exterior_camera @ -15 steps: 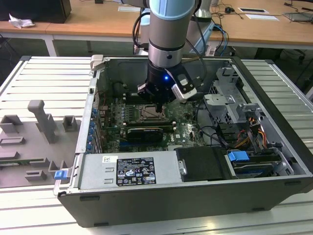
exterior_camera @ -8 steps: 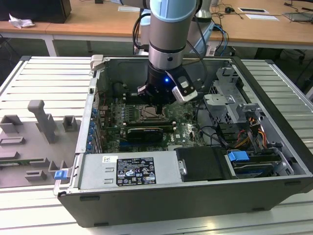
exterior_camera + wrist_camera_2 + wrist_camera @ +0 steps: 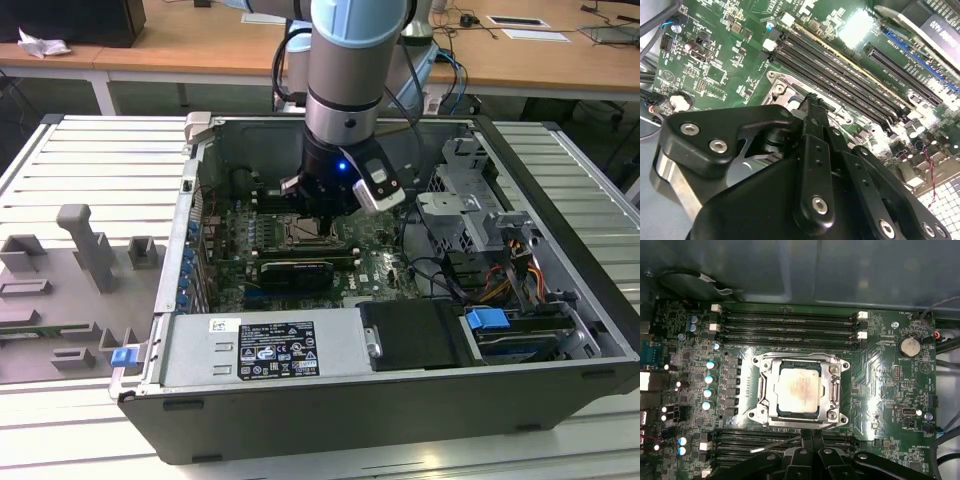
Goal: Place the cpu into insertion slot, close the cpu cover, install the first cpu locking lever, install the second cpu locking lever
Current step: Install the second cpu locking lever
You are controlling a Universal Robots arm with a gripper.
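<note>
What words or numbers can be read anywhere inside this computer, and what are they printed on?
White label on the case, exterior view: dense print and symbols, too small to read.
Green circuit board, first wrist view: white lettering, mostly too small to read.
The cpu in its socket: no legible marking on its face.
Only the word "BATTERY" on the circuit board can be quoted with confidence.

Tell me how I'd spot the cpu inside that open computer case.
Find the big green circuit board on the floor of the open computer case, under the robot arm. Between its two banks of long black memory slots sits a silver metal frame, the cpu cover. The cpu is the pale, flat metal square showing through its centre.
</note>
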